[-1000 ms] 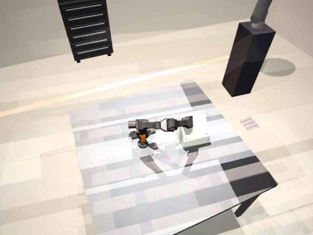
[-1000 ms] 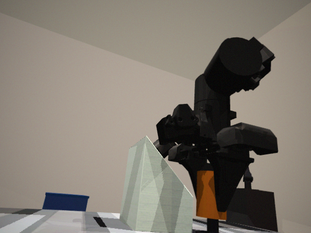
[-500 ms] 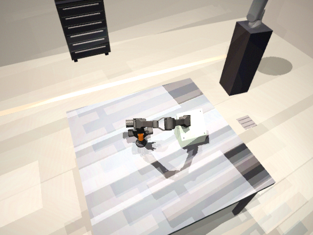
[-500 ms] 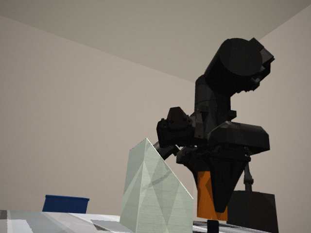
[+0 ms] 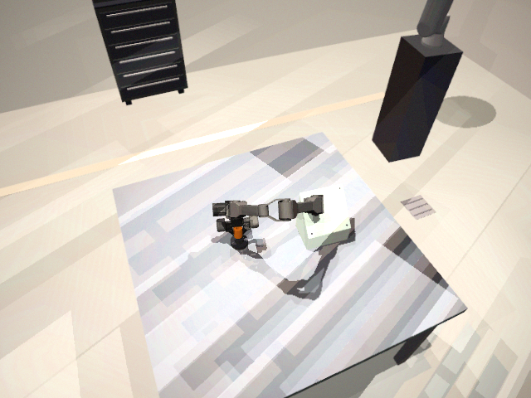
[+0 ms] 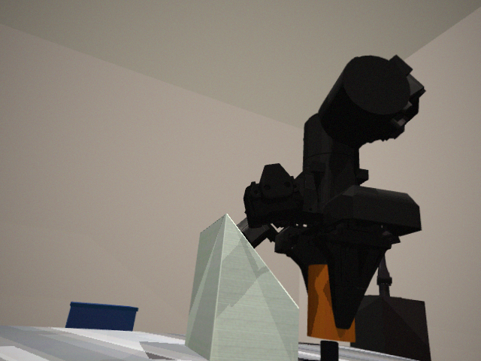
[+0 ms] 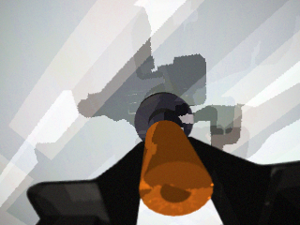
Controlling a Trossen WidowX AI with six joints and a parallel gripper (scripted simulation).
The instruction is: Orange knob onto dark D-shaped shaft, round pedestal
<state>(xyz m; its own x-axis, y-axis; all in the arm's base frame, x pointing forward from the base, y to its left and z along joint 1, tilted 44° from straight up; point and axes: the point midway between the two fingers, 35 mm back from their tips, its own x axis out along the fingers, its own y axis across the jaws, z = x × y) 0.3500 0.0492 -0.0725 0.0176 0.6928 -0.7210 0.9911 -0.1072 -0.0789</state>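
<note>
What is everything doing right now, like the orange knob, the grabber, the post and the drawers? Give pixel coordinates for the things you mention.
Orange knob (image 5: 237, 232) (image 6: 318, 303) (image 7: 175, 155): held, not down on the pedestal.
End effector (image 5: 236, 225) (image 6: 330, 301) (image 7: 165, 142): closed on the knob.
Dark shaft (image 6: 329, 350): upright, below the knob.
Round pedestal (image 5: 239, 244) (image 7: 142, 121): on the table.
Drawer cabinet (image 5: 143, 53): drawers shut.

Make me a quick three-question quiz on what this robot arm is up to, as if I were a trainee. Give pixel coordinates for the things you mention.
1. True or false: the gripper (image 5: 237, 223) (image 6: 324, 298) (image 7: 165, 142) holds the orange knob (image 5: 237, 232) (image 6: 319, 303) (image 7: 175, 155).
2. Which is directly below the knob in the exterior view? A) blue bin B) dark shaft (image 6: 329, 350) C) drawer cabinet (image 5: 143, 51)
3. Fill in: before the knob can slide down, its hole's ____ side must line up with the shaft's.

Key: 1 true; 2 B; 3 flat
</note>
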